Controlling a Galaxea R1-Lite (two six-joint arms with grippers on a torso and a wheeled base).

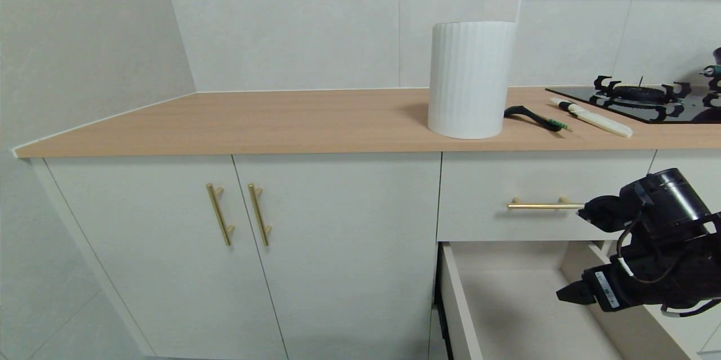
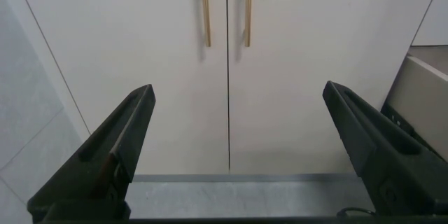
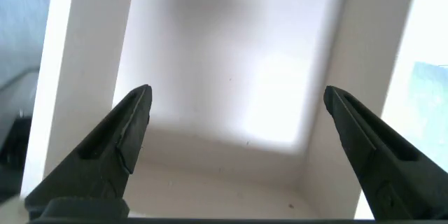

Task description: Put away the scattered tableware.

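Observation:
Two utensils lie on the wooden countertop [image 1: 281, 120] at the right: a black-handled one [image 1: 532, 116] with a green tip and a long cream-coloured one [image 1: 591, 118]. A tall white ribbed holder [image 1: 468, 79] stands just left of them. Below the counter, the lower drawer [image 1: 459, 303] is pulled out, and its inside [image 3: 231, 63] holds nothing. My right gripper [image 1: 586, 256] hangs open over that drawer with nothing between its fingers. My left gripper [image 2: 238, 92] is open too, low down, facing the double cabinet doors [image 2: 227, 70].
A black gas hob [image 1: 642, 98] sits at the counter's far right. The upper drawer with a gold handle [image 1: 543, 205] is closed. Two cabinet doors with gold handles [image 1: 239, 213] fill the left front. Tiled walls bound the back and left.

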